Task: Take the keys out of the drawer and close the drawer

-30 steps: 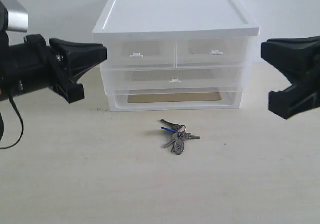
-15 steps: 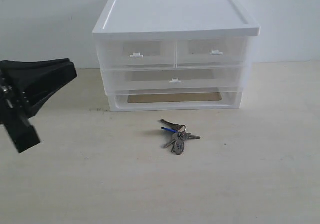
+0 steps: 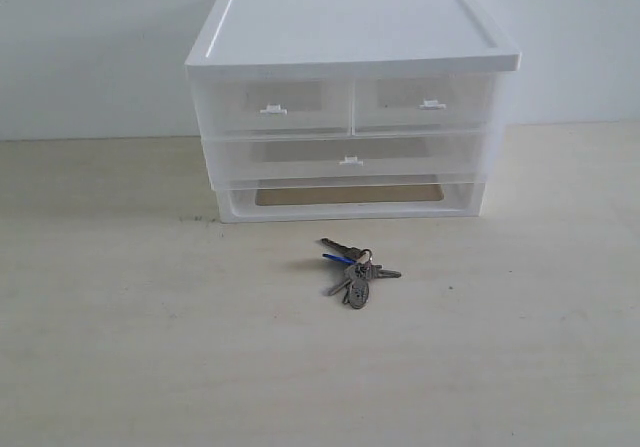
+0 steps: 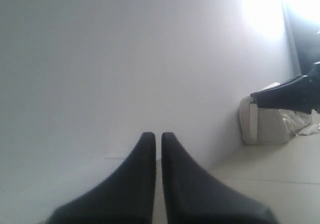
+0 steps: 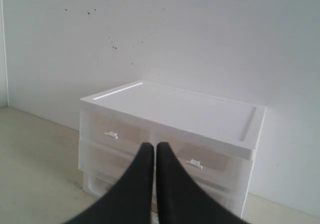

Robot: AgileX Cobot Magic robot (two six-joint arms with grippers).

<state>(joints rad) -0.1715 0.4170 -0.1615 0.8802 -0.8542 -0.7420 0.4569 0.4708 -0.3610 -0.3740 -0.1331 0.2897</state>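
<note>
The keys (image 3: 356, 270) lie on the table in front of the cabinet, a grey bunch on a ring with one blue head and a dark oval fob. The wide translucent drawer (image 3: 349, 159) with its white centre tab sits pushed in, flush with the cabinet front. Neither gripper shows in the exterior view. In the left wrist view my left gripper (image 4: 158, 135) is shut, empty, and faces a plain white wall. In the right wrist view my right gripper (image 5: 154, 145) is shut, empty, held back from the cabinet (image 5: 170, 111), and hides part of the drawer front.
The white cabinet (image 3: 350, 27) has two half-width drawers (image 3: 273, 107) on top and an open base frame (image 3: 348, 198) below. It stands against a white wall on a pale wooden table (image 3: 150, 347). In the left wrist view a white object (image 4: 265, 124) sits far off.
Both arms have pulled out of the exterior view, the right first, then the left. The keys and the drawer have not moved.
</note>
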